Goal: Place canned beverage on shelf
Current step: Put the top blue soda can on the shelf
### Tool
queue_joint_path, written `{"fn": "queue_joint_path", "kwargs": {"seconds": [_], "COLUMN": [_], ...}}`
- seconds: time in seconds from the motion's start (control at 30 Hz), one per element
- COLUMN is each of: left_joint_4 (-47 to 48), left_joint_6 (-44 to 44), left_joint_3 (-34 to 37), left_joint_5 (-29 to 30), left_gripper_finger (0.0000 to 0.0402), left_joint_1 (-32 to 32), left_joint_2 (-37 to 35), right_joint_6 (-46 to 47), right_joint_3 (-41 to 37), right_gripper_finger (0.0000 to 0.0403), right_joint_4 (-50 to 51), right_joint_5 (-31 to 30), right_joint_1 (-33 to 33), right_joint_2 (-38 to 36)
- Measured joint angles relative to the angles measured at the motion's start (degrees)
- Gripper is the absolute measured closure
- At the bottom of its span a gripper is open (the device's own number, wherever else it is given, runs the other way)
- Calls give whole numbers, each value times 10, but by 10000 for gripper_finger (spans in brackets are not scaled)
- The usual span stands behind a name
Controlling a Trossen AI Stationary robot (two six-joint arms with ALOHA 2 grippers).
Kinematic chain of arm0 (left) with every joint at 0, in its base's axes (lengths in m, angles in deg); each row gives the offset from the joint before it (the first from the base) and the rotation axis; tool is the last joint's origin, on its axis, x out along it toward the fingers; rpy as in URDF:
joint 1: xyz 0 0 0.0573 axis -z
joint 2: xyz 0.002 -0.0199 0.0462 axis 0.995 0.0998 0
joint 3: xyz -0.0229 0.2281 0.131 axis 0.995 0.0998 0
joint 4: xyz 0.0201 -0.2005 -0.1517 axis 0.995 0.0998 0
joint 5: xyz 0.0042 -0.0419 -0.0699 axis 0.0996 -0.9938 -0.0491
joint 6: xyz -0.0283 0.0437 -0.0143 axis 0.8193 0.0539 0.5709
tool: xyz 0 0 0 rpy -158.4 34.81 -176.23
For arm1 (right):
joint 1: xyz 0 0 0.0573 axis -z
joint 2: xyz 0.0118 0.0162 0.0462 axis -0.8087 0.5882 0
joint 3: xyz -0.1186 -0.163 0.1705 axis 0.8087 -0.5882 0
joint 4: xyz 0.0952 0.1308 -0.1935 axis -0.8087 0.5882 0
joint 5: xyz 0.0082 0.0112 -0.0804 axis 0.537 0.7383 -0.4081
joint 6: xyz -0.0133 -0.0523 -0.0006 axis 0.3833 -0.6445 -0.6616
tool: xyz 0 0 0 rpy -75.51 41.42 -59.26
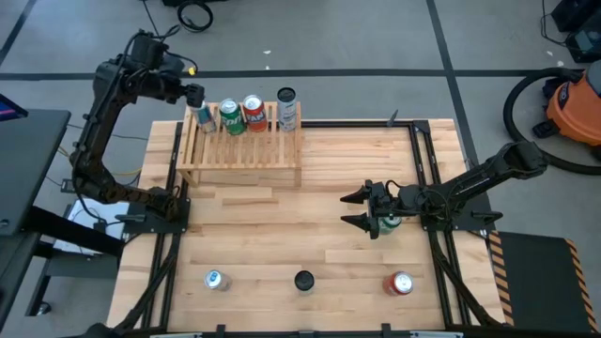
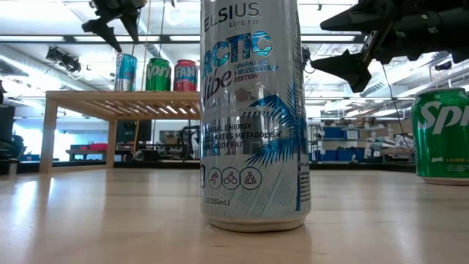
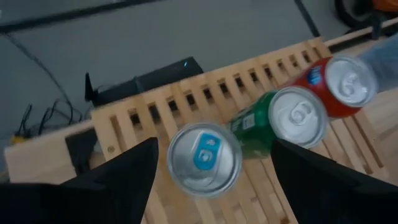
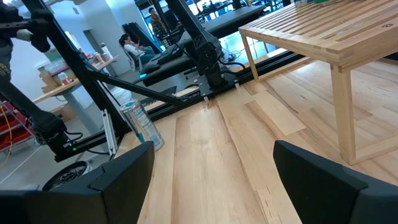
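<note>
The shelf [image 1: 239, 150] is a low light-wood slatted rack at the table's far left. On its far edge stand a pale blue can [image 1: 204, 116], a green can [image 1: 229, 116], a red can [image 1: 254, 113] and a dark-topped white can [image 1: 286, 108]. My left gripper [image 1: 194, 94] hangs open just above the pale blue can [image 3: 204, 158], one finger on either side and clear of it. My right gripper [image 1: 362, 208] is open and level over the table's right half, with nothing between its fingers. A green can [image 1: 388, 222] stands on the table under its wrist.
Along the table's near edge stand a silver-blue can [image 1: 215, 279], a tall white Celsius can [image 2: 253, 110] with a dark top [image 1: 303, 280] and a red can [image 1: 401, 284]. Bare wood lies between the shelf and these. Black rails [image 1: 427, 160] run along the table's sides.
</note>
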Motion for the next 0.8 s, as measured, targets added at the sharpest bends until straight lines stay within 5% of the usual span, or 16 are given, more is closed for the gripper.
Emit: {"fn": "queue_joint_path", "kwargs": {"seconds": [0.8], "left_joint_4": [47], "left_joint_6": [17], "left_joint_3": [0], "left_joint_5": [6], "left_gripper_finger": [83], "left_joint_1": [10], "left_joint_2": [65], "right_joint_6": [0], "right_joint_3": [0], "right_gripper_finger": [64], "right_joint_4": [0], "right_joint_5": [0], "right_joint_1": [0], "right_joint_2": [0]}}
